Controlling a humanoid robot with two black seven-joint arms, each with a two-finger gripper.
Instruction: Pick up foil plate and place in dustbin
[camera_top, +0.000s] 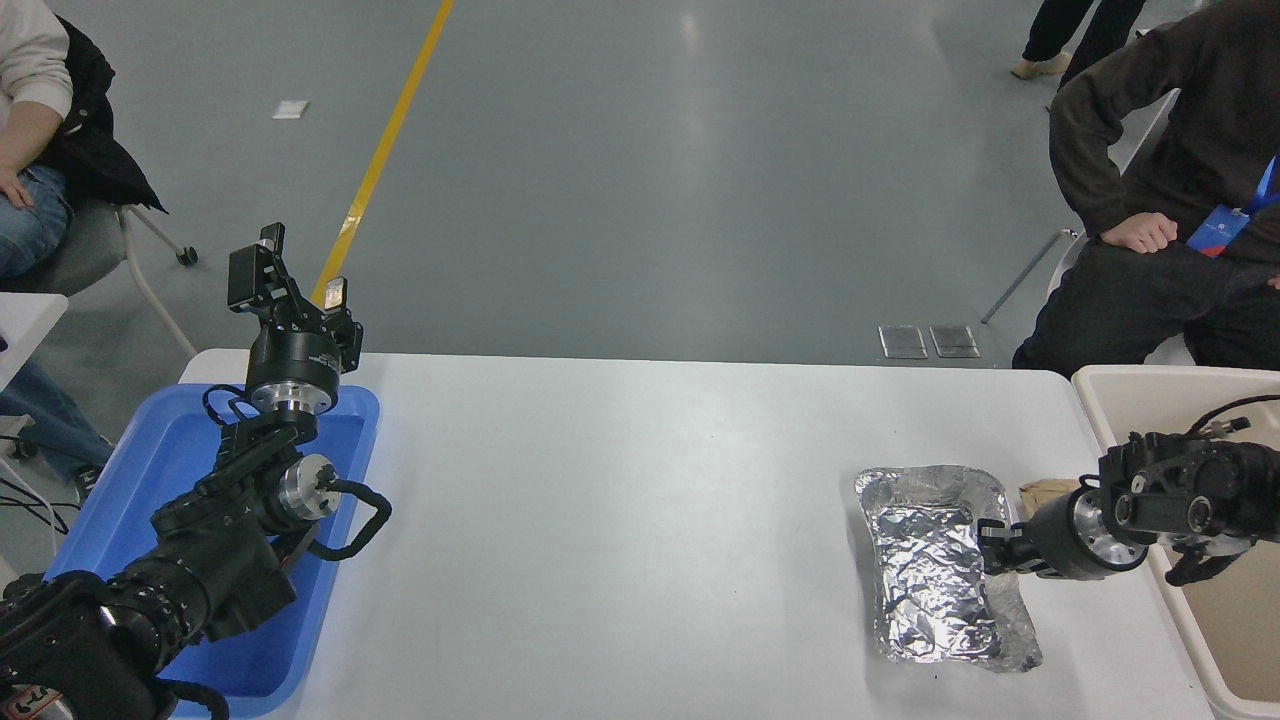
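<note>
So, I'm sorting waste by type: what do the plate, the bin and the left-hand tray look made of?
The foil plate looks like thin aluminium foil: shiny silver, heavily wrinkled. The dustbin seems to be smooth beige plastic with a thick rounded rim. The blue tray looks like glossy moulded plastic, judging by its even colour and soft corners.

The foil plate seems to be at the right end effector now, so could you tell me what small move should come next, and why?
Probably lift slightly. The right end effector sits at the right rim of the foil plate, which lies flat on the table; raising it would test the grip before swinging to the dustbin.
</note>
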